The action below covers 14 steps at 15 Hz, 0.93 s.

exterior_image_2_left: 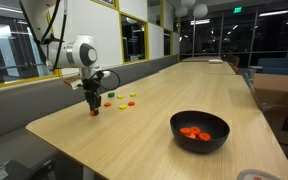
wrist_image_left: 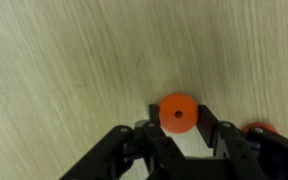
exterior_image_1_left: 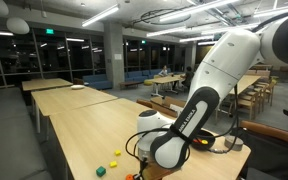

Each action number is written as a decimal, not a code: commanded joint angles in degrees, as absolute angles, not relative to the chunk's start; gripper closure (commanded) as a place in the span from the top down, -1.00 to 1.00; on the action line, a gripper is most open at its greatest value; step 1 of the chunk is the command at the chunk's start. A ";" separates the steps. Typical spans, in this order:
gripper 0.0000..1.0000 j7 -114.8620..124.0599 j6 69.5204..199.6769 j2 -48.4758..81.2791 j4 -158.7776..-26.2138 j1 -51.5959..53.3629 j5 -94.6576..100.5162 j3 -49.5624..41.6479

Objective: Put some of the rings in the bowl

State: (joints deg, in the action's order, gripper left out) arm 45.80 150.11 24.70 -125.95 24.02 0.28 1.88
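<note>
In the wrist view my gripper (wrist_image_left: 179,108) is shut on an orange ring (wrist_image_left: 168,113), pinched flat between the two black fingers (wrist_image_left: 212,126). A second ring (wrist_image_left: 259,128) peeks in at the right edge. In an exterior view the gripper (exterior_image_2_left: 94,108) is down at the table top, next to a small cluster of orange, red and yellow rings (exterior_image_2_left: 121,102). The black bowl (exterior_image_2_left: 220,139) sits well to the right, nearer the table's front edge, with a few orange rings (exterior_image_2_left: 193,132) inside it.
The long wooden table (exterior_image_2_left: 144,140) has its near edge just left of the gripper. A grey round container (exterior_image_2_left: 252,175) shows at the bottom right corner. In an exterior view the arm (exterior_image_1_left: 199,105) blocks the gripper; a yellow piece (exterior_image_1_left: 117,154) and a green piece (exterior_image_1_left: 100,171) lie nearby.
</note>
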 commanded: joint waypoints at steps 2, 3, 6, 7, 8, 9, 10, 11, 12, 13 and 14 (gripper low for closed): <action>-0.58 47.79 151.99 15.22 -133.48 19.55 0.01 -0.54; -0.58 47.64 152.26 13.46 -134.90 18.10 -0.10 -1.11; -0.57 46.46 152.73 8.33 -138.97 12.80 -0.57 -2.92; -0.56 46.02 152.78 6.82 -140.16 10.85 -0.66 -3.56; -0.56 44.95 152.60 5.35 -141.19 8.67 -1.23 -4.12; -0.56 44.23 152.62 4.39 -141.87 6.78 -1.62 -4.65; -0.56 43.00 152.72 3.39 -142.64 4.77 -2.35 -5.15; -0.56 41.88 152.79 2.62 -143.18 2.94 -3.01 -5.72; -0.56 40.47 152.74 1.96 -143.56 1.22 -3.86 -6.25; -0.56 39.30 152.56 1.48 -143.71 -0.43 -4.62 -6.91; -0.55 38.08 152.48 1.29 -143.71 -1.89 -5.30 -7.52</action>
State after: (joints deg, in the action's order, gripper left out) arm 41.70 151.30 4.43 -141.57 1.67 -2.67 -6.57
